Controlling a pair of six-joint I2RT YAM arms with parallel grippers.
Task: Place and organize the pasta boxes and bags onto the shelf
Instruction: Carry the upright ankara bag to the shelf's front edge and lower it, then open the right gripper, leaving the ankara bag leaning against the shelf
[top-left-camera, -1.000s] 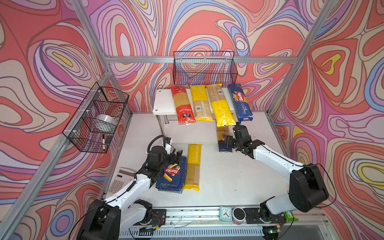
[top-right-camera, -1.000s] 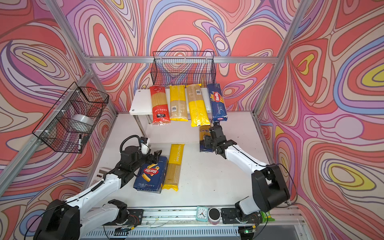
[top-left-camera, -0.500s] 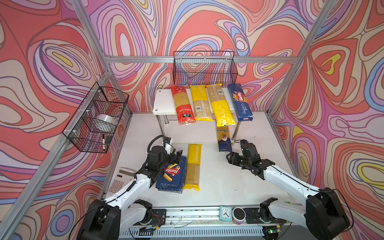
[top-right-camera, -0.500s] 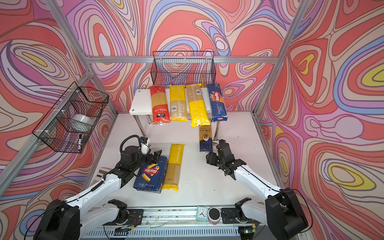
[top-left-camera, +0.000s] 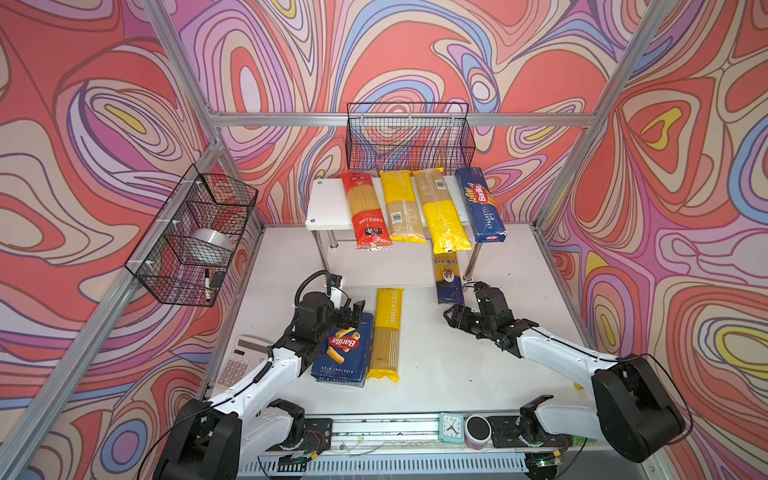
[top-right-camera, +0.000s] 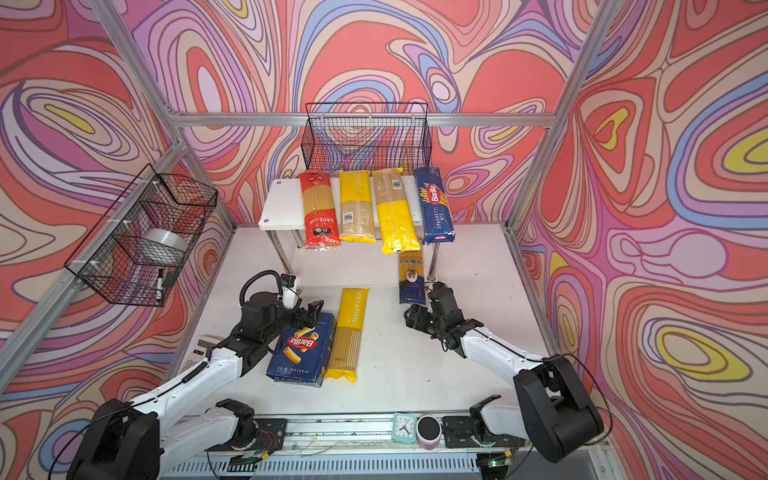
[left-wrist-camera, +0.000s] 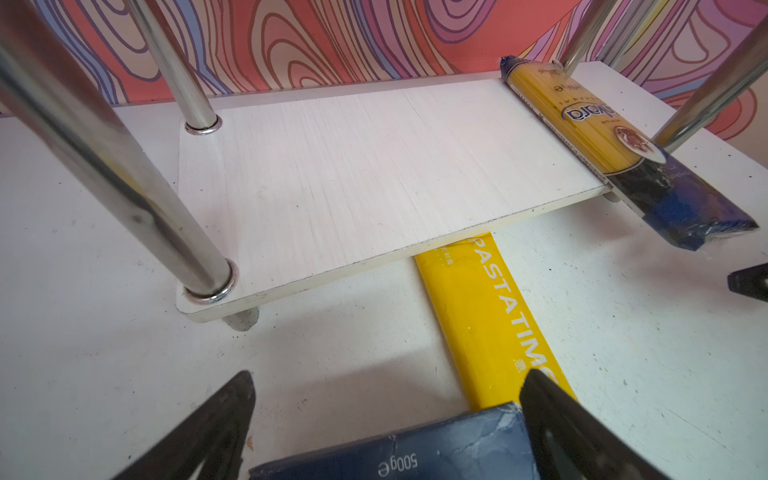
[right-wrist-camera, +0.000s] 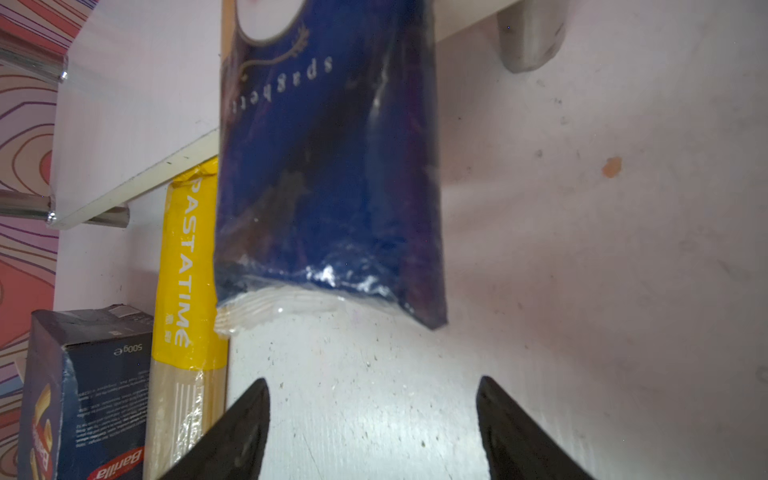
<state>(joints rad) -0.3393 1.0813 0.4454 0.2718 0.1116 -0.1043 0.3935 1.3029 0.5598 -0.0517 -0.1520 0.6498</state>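
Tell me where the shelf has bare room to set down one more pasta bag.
The lower board is bare from its left legs to the dark blue bag at its right end. The top board has one bare strip, left of the red bag; rightward to the Spaghetti box it is crowded.

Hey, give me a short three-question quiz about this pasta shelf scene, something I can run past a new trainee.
1. True or false: the dark blue plastic spaghetti bag lies on the lower board of the white two-tier shelf with chrome legs.
2. Which pack lies on the white table beside the wide dark blue Barilla rigatoni cardboard box? A) red plastic bag B) yellow PASTATIME plastic bag C) narrow blue Spaghetti box
3. How many pasta packs lie on the shelf's top board?
Key: 1 true; 2 B; 3 four.
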